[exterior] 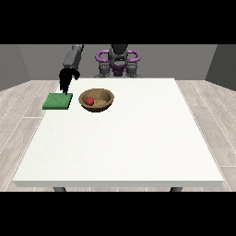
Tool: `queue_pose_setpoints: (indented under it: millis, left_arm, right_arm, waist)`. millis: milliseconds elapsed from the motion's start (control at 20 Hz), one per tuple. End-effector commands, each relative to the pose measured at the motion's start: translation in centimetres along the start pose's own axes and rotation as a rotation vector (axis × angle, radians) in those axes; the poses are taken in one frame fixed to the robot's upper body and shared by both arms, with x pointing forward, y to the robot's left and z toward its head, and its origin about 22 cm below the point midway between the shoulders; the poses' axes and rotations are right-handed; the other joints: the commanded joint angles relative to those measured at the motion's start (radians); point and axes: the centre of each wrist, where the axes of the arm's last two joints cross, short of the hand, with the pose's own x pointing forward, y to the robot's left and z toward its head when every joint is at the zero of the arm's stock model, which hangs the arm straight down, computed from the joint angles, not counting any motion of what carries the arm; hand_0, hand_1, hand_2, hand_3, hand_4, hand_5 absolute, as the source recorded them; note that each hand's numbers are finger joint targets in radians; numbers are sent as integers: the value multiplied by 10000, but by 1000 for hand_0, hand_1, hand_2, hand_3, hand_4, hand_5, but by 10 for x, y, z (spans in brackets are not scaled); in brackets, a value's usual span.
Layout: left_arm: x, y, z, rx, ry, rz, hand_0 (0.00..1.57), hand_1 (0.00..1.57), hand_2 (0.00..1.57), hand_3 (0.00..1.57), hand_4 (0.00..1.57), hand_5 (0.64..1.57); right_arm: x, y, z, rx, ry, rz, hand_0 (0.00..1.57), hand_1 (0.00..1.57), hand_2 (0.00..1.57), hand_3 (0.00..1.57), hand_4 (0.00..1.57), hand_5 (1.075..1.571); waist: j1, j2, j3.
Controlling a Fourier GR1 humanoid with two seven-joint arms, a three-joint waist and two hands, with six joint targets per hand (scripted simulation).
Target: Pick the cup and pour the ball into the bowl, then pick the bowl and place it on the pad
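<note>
At the far left of the white desk (120, 143) lies a flat green pad (58, 101), square-cut, close to the desk's left edge. Just above its back right corner hangs the hand at the view's left (67, 79), black, at the end of a grey forearm that comes down from the robot's side. Its fingers point down toward the pad's far edge; they look fairly straight and have hold of nothing, though at this distance I cannot tell how far they are spread, nor whether the tips touch the pad.

Just to the right of the pad, apart from it by a narrow strip of desk, stands a wooden bowl (103, 105), upright and round. Inside it rests a small red ball (90, 101), lying toward the left side of the bowl's hollow. The bowl sits on the desk, not on the pad, and the hand is up and to the left of it, not touching.

No writing or label shows on the pad, the bowl or the desk. Behind the bowl, the robot's torso (118, 62) with purple rings at the shoulders stands at the desk's back edge.
</note>
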Motion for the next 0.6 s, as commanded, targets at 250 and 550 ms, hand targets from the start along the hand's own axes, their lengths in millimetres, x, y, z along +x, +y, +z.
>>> queue_pose_setpoints:
  millis: [250,550]
  left_arm:
    - [24,96,17,-138,-658,710,0,0,0,0,993,1561]
    - [10,115,40,315,-795,596,0,0,0,0,1011,1535]
  right_arm:
    - [-25,39,-16,223,-31,-580,0,0,0,0,694,1566]
    - [-44,49,-20,579,-317,-397,0,0,0,0,565,1560]
  waist:
    - [-52,928,33]
    - [-396,1198,34]
